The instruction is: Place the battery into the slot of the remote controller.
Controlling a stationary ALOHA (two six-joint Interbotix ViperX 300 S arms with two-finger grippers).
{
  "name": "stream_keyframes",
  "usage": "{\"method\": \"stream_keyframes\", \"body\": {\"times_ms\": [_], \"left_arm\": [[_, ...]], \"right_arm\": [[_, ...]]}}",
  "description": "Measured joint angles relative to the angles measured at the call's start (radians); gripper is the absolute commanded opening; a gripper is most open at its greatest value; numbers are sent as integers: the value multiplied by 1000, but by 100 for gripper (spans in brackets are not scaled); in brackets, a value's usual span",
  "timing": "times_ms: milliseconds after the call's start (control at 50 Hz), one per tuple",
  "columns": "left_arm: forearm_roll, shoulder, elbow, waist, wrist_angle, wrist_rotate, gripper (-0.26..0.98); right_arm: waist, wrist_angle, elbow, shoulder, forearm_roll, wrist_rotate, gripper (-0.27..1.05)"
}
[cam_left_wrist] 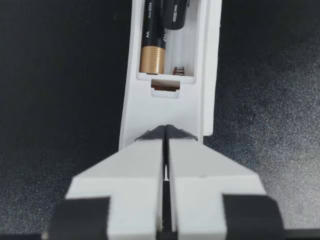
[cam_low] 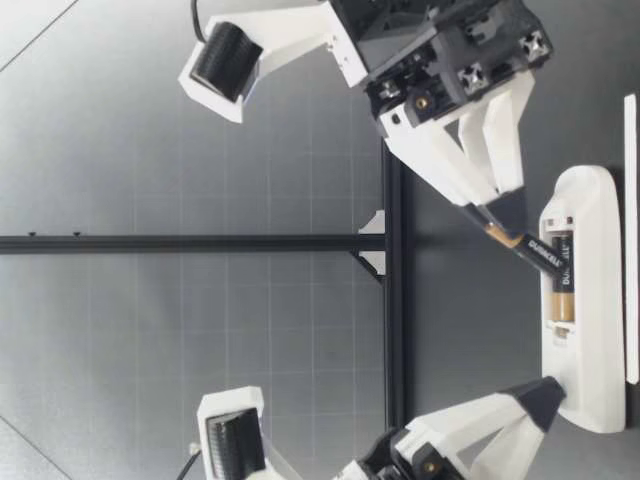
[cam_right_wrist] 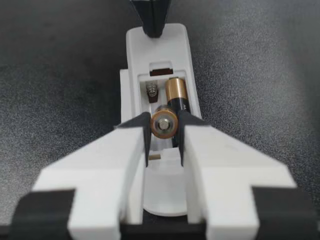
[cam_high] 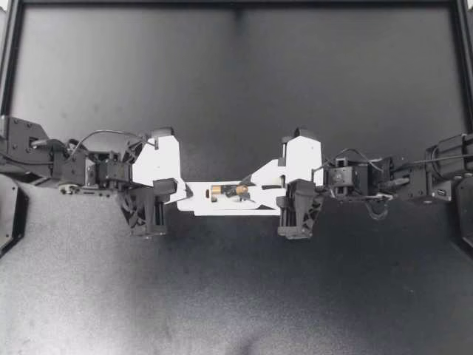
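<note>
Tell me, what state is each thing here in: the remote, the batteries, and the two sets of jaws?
Remote controller: lying flat, battery compartment open.
First battery: seated flat in its slot.
Second battery: tilted, one end raised in the right jaws, not yet seated.
Spring of the other slot: bare, no battery against it.
Right jaws: shut on the second battery.
Left jaws: shut, tips resting on the remote controller's end.

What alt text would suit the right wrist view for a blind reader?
My right gripper clamps a black-and-copper cylindrical battery, tilted into the open slot of a white plastic remote controller beside a second seated battery. My left gripper touches the remote's far end.
</note>
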Motion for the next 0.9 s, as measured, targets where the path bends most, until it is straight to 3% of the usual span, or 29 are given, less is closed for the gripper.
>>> {"method": "stream_keyframes", "body": {"times_ms": [900], "left_arm": [[-2,0,0,0,-2,0,-16]], "right_arm": [[2,190,-80,37,-3,0,9]]}}
